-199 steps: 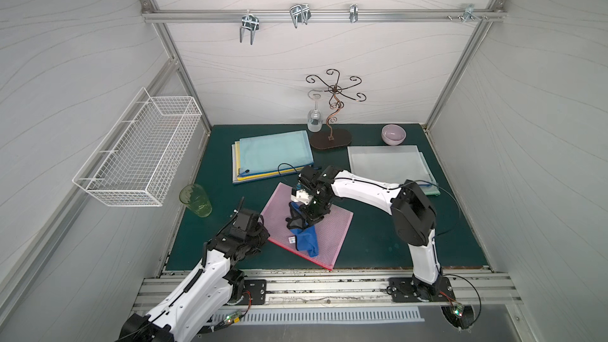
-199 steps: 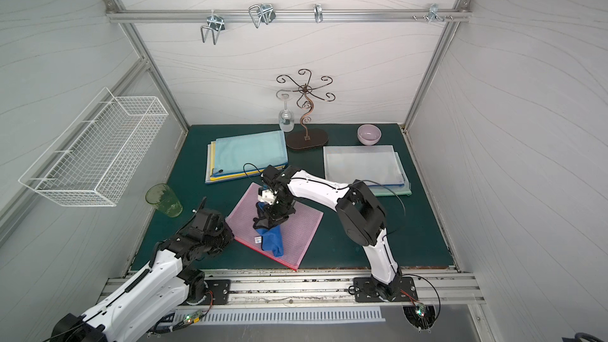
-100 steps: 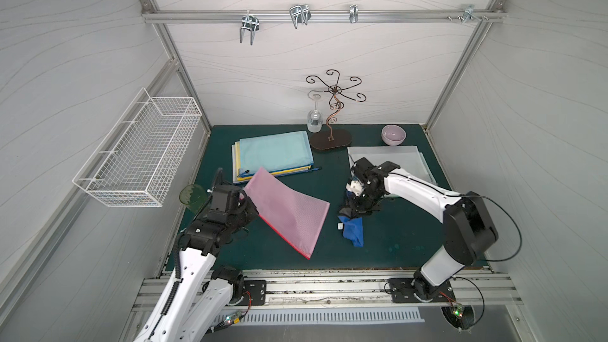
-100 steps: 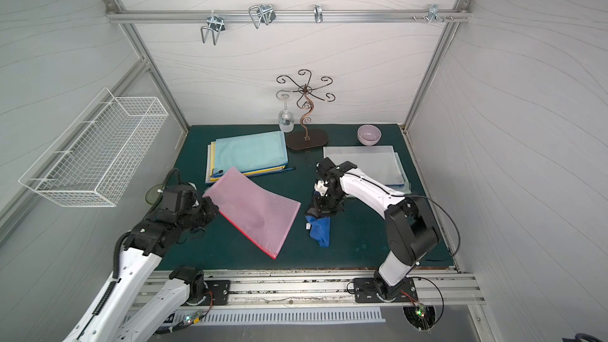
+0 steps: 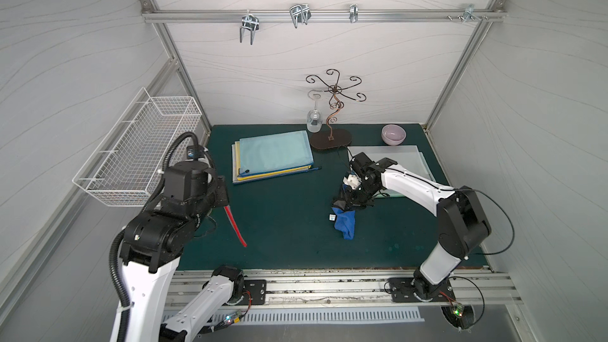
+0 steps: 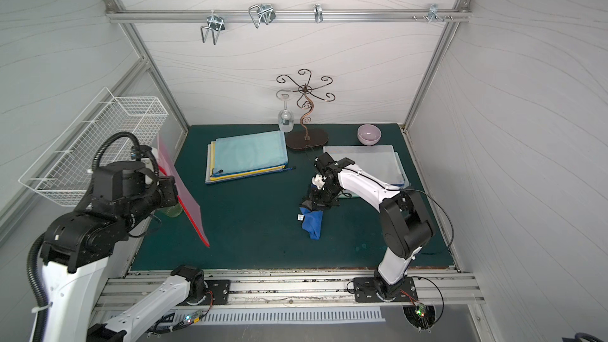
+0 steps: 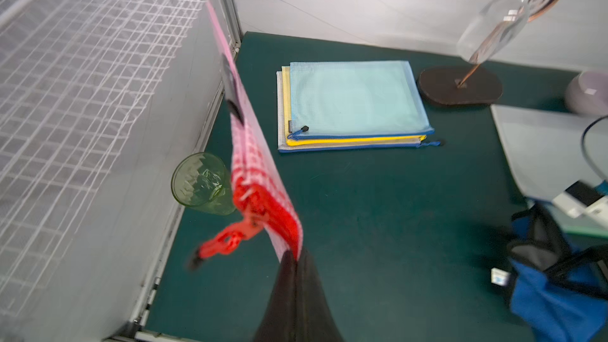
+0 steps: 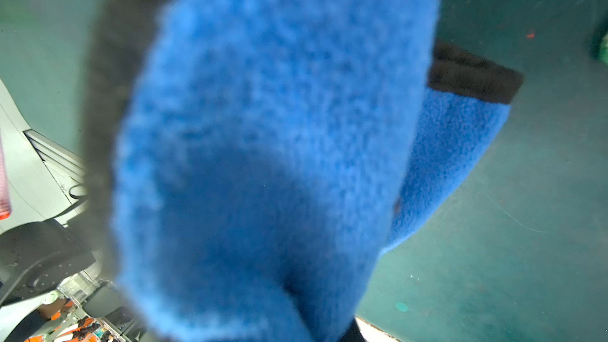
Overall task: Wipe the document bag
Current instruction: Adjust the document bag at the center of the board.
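the left gripper [image 7: 297, 259] is clenched on one corner of the pink document bag [image 6: 179, 189], by its red zip edge. the bag is held up on edge at the left side of the tabletop [image 5: 289, 235], close to the wire basket [image 5: 141, 156] on the left wall, with the green glass [image 7: 200, 184] just behind it in the left wrist view. the right gripper [image 5: 352, 199] is right of centre, well apart from the bag, and grasps a blue cloth [image 5: 345, 222] that hangs down toward the tabletop and fills most of the right wrist view. a stack of other bags [image 5: 274, 156] lies flat at the back, left of centre.
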Controlling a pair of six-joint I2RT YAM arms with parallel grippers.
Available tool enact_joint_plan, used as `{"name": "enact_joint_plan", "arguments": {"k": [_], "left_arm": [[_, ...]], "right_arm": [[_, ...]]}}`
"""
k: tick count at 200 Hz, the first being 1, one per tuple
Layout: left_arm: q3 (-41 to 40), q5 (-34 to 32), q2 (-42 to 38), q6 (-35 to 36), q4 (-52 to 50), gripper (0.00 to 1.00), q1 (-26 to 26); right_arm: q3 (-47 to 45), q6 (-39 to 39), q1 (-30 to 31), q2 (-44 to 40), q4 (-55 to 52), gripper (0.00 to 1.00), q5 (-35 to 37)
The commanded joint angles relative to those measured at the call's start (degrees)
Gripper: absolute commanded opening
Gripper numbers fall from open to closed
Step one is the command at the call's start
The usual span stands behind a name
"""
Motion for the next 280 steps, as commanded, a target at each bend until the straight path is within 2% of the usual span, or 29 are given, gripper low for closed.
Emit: {"name": "enact_joint_plan", "arguments": {"k": [1, 31, 56, 71, 87, 108, 145, 155, 165, 193, 209, 226, 237, 245, 251, 259, 280], "left_arm": [[-3.5, -8.4, 5.9, 4.0, 2.4, 0.00, -11.0], [-9.1, -2.5, 15.4, -0.8, 15.8, 0.00, -22.6], [-10.6, 4.4, 25.6, -3.1, 25.6, 0.00, -30.7], [-11.0, 10.0, 31.3, -4.5, 30.1, 0.00, -33.8], [-12.3, 13.0, 35.9, -4.0, 35.6, 0.00, -37.1], [-14.2, 18.2, 40.8, -3.9, 41.2, 0.00, -38.5], [-15.9, 21.7, 43.5, -5.1, 43.1, 0.00, -38.6], [-16.5, 22.4, 42.9, -5.5, 43.4, 0.21, -38.6], [-17.4, 22.8, 42.0, -5.9, 43.7, 0.32, -38.6], [-19.3, 22.3, 38.6, -7.5, 44.2, 0.46, -38.6], [-20.0, 20.9, 35.9, -9.4, 43.1, 0.47, -38.6], [-21.6, 16.3, 32.2, -14.6, 40.4, 0.41, -37.7], [-23.5, 16.0, 30.1, -20.4, 37.8, 0.26, -34.5], [-26.2, 17.2, 28.3, -25.0, 36.8, 0.10, -31.5], [-29.1, 18.4, 26.8, -27.8, 37.0, 0.04, -28.7], [-33.6, 20.8, 24.6, -30.9, 38.6, 0.00, -25.2], [-44.4, 25.5, 19.7, -37.1, 43.4, 0.00, -16.1]], "right_arm": [[-1.4, -0.3, -1.9, -2.0, -0.2, 0.00, 0.4], [-3.1, -0.9, -4.7, -5.2, -0.9, 0.00, 3.0], [-2.9, -1.3, -6.2, -8.2, -2.1, 0.00, 5.5], [-2.6, -1.8, -6.7, -9.9, -3.1, 0.00, 7.8], [-2.8, -1.9, -7.5, -11.8, -3.7, 0.00, 9.5], [-3.7, -1.8, -8.5, -13.7, -3.7, 0.00, 9.7], [-4.2, -2.0, -9.0, -14.7, -3.9, 0.00, 9.9], [-4.0, -1.9, -9.1, -15.0, -3.9, 0.00, 10.2], [-3.7, -1.7, -9.1, -15.2, -3.9, 0.00, 10.2], [-2.3, -1.6, -9.1, -16.0, -4.7, 0.00, 10.7], [-1.1, -1.5, -8.9, -16.5, -4.8, 0.00, 11.3], [0.8, -2.7, -7.5, -15.3, -4.6, 0.00, 9.5], [3.1, -3.7, -5.7, -12.5, -4.9, 0.00, 7.5], [5.0, -4.3, -3.6, -10.2, -4.6, 0.00, 5.8], [6.4, -4.7, -1.9, -8.1, -4.3, 0.00, 4.5], [8.8, -5.0, 0.5, -5.1, -4.0, 0.00, 3.2], [14.2, -4.6, 5.8, 2.7, -0.3, 0.00, -2.3]]}}
